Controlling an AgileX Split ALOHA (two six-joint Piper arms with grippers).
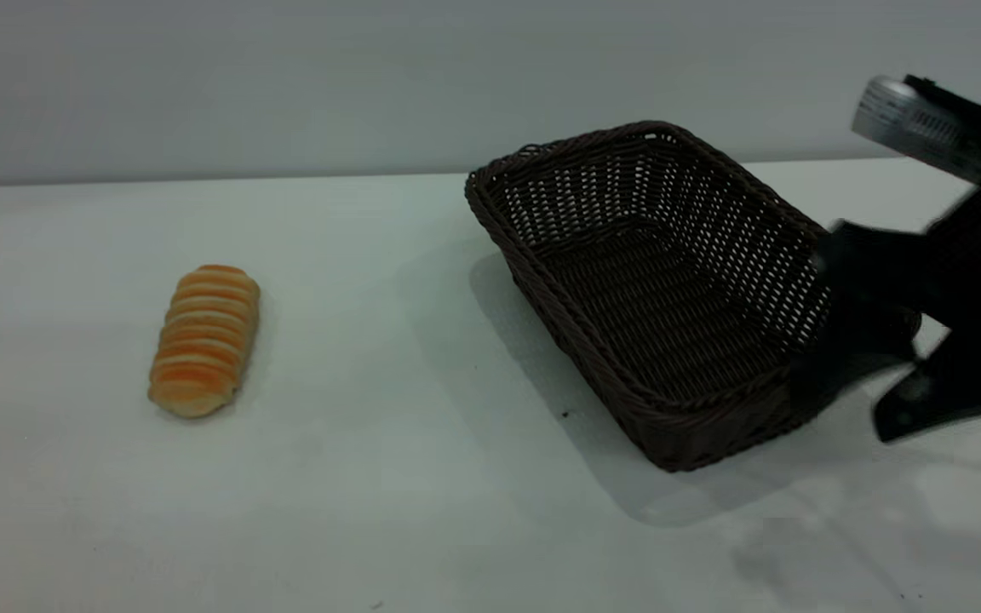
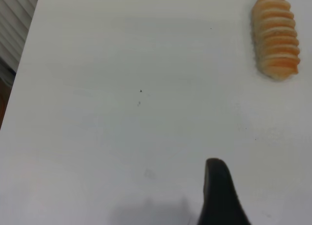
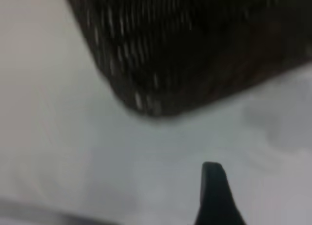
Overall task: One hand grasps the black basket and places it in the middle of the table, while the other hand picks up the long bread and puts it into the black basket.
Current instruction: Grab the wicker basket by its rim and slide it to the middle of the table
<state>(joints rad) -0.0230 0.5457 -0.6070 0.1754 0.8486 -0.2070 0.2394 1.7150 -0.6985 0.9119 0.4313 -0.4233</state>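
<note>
Nearest the lens, low in the exterior frame: bare white table point(image 1: 422, 511), one surface, dotted with a few dark specks. Left of centre, one long bread point(image 1: 204, 339), lying flat on the tabletop, ridged top up, touching nothing; seen again at the upper right of the left wrist view point(image 2: 276, 36), well apart from the single dark finger point(image 2: 219, 196) at that view's lower edge. Right of centre, one black basket point(image 1: 669, 289), standing flat on the table, nothing inside. At the right edge, one right gripper point(image 1: 861, 332), black with a silver-grey cylinder above, at the basket's right-hand rim; spread, not clamped on the rim. Left gripper's spread cannot be told. In the right wrist view, a basket corner point(image 3: 146, 79) above one dark fingertip point(image 3: 214, 186).
</note>
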